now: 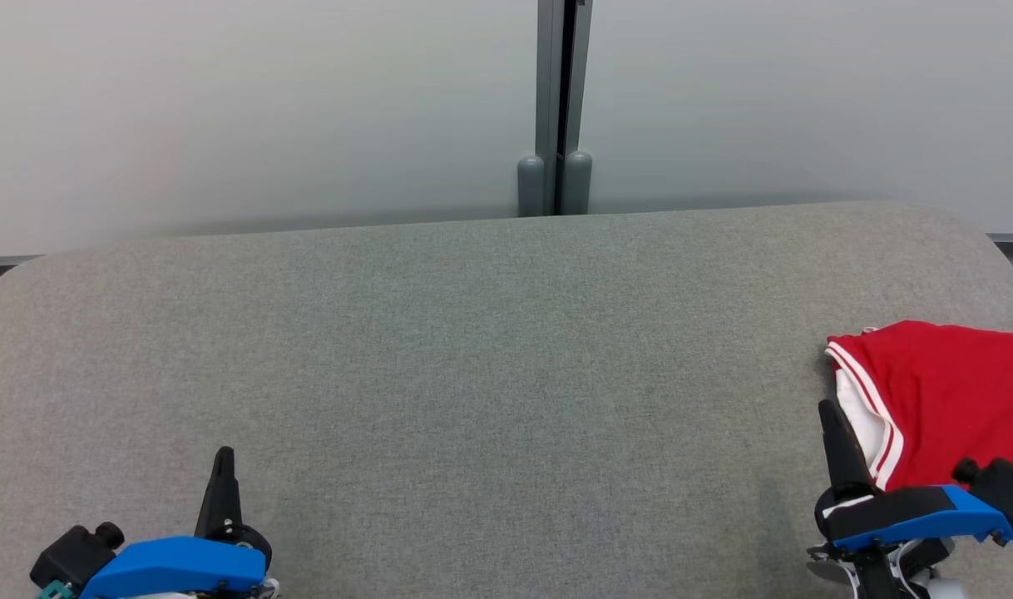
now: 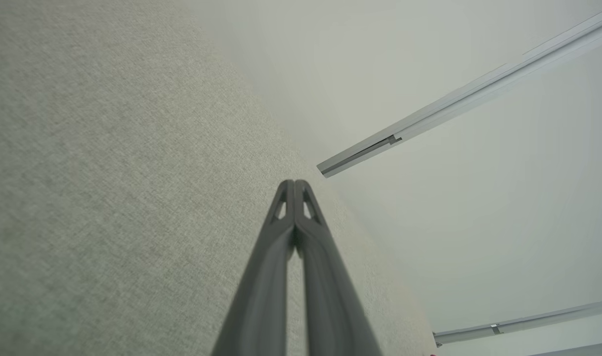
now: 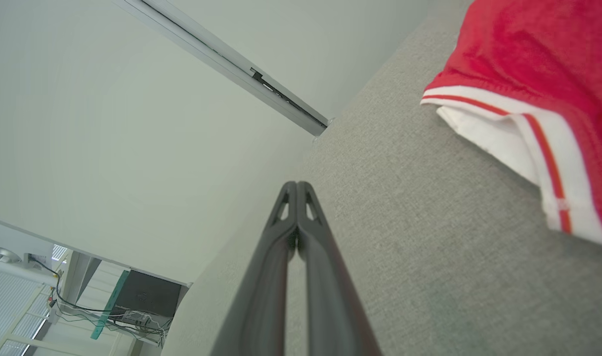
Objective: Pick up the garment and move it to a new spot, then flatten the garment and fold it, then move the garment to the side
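The garment [image 1: 943, 391] is red with white trim carrying a red stripe. It lies folded at the right edge of the grey fabric-covered table [image 1: 490, 358], partly cut off by the head view's border. In the right wrist view the garment [image 3: 533, 74] sits in the upper right, its trimmed hem facing my fingers. My right gripper [image 1: 831, 413] is shut and empty, just left of the garment's near corner; its tips [image 3: 296, 184] meet above bare cloth. My left gripper [image 1: 224, 453] is shut and empty at the lower left, tips [image 2: 294, 182] pressed together over the table.
A pale partition wall [image 1: 265, 108] with a grey vertical post [image 1: 560, 108] stands right behind the table's far edge. The table's rounded far corners fall away at both sides. In the right wrist view a desk with cables [image 3: 128, 301] shows beyond the table.
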### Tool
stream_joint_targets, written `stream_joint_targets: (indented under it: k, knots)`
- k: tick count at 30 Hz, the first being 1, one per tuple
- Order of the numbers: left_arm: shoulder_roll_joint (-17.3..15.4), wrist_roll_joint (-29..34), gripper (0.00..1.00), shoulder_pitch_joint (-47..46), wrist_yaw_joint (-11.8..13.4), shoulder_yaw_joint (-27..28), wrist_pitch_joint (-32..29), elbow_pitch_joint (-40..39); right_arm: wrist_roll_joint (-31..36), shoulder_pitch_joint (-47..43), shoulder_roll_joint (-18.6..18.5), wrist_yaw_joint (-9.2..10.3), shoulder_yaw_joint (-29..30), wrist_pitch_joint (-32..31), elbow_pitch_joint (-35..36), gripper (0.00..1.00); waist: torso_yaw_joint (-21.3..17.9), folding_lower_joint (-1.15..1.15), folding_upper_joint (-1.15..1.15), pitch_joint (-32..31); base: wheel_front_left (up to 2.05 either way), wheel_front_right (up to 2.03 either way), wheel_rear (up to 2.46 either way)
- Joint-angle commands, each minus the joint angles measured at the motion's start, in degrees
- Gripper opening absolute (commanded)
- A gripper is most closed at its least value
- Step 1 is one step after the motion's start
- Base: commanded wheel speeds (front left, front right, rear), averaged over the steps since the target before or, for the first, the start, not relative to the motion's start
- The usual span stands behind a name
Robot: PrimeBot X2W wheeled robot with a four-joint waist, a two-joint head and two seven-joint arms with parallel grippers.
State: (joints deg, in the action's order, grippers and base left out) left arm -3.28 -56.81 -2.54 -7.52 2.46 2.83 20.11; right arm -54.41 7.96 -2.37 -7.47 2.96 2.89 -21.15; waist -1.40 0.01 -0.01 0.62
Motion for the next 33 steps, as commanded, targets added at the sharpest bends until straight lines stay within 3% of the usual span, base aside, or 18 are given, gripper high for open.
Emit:
stream_joint_targets:
  k: [1,33]
  knots:
    - [-0.1,-1.7,0.0,-1.5,0.0,0.3,-0.4,-1.0,-1.8,0.1,-0.4,-0.02,0.3,-0.5,1.1,0.0,0.0,0.0,0.0,0.0,0.0,0.0,0.0]
    - [0.2,-19.4,0.0,-3.0,0.0,2.3,-5.2,-3.8,-20.8,-1.1,-0.6,-0.03,2.1,-5.3,4.4,0.0,0.6,-0.01,0.0,-0.2,0.0,0.0,0.0]
